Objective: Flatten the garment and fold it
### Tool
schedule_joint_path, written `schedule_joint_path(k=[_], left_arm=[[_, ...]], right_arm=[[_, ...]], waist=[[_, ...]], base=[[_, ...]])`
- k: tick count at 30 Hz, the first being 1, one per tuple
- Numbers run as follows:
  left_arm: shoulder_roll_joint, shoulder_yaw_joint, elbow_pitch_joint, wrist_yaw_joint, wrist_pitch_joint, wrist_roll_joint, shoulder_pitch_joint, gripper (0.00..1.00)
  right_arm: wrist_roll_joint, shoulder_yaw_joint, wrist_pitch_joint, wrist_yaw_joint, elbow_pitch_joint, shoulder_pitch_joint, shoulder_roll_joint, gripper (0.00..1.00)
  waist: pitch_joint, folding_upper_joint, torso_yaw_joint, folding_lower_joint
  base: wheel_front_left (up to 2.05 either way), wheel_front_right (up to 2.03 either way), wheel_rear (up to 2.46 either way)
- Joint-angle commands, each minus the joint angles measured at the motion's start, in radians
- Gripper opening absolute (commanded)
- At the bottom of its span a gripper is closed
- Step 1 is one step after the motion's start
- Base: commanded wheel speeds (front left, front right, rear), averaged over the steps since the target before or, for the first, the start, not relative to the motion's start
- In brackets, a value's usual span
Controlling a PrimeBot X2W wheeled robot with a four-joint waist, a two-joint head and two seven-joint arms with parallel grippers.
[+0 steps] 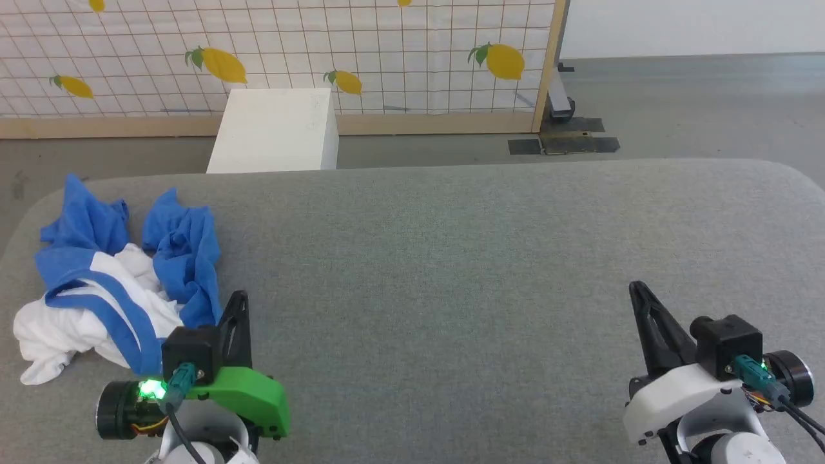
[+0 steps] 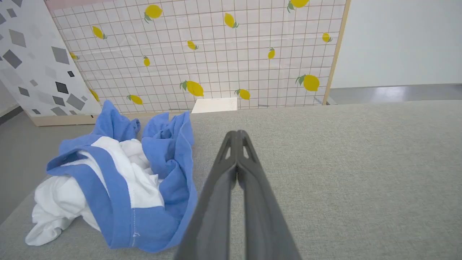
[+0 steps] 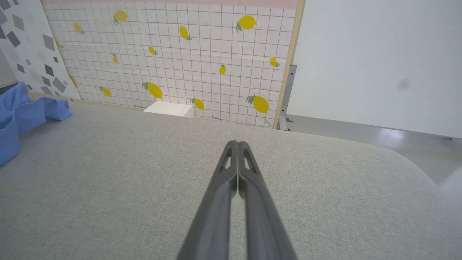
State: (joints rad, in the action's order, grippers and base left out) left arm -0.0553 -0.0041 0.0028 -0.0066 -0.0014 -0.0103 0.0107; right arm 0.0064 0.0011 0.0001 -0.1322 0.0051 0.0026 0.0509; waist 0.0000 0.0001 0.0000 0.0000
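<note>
Beside the bunched garment [image 1: 122,283], the left gripper [image 1: 239,298] is clenched empty; a blue sleeve edge [image 1: 193,258] should be pinched first.

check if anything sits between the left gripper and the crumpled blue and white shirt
Nothing visible does: the shut left gripper lies just right of the crumpled blue-and-white shirt on the grey fabric surface.

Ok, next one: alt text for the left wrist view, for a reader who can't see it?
A white and blue garment lies crumpled in a heap at the left of a grey padded surface. The left gripper, shut and empty, points past the heap's right side toward a lemon-print grid panel.
</note>
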Motion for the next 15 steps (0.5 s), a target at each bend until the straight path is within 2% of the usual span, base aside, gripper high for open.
schedule_joint_path(k=[1, 13, 14, 15], left_arm=[[0.005, 0.004, -0.003, 0.007, 0.001, 0.010, -0.011, 0.00], [0.005, 0.004, -0.003, 0.007, 0.001, 0.010, -0.011, 0.00], [0.000, 0.000, 0.000, 0.000, 0.000, 0.000, 0.000, 1.00], [0.000, -0.001, 0.000, 0.000, 0.000, -0.001, 0.000, 1.00]], right_arm=[[-0.006, -0.001, 0.000, 0.002, -0.005, -0.003, -0.001, 0.00], [-0.006, -0.001, 0.000, 0.002, -0.005, -0.003, -0.001, 0.00], [0.000, 0.000, 0.000, 0.000, 0.000, 0.000, 0.000, 1.00], [0.001, 0.000, 0.000, 0.000, 0.001, 0.000, 0.000, 1.00]], waist=[[0.000, -0.0001, 0.000, 0.0000], [0.000, -0.0001, 0.000, 0.0000], [0.000, -0.0001, 0.000, 0.0000], [0.000, -0.0001, 0.000, 0.0000]], base=[[0.00, 0.00, 0.00], [0.00, 0.00, 0.00], [0.00, 0.00, 0.00], [0.00, 0.00, 0.00]])
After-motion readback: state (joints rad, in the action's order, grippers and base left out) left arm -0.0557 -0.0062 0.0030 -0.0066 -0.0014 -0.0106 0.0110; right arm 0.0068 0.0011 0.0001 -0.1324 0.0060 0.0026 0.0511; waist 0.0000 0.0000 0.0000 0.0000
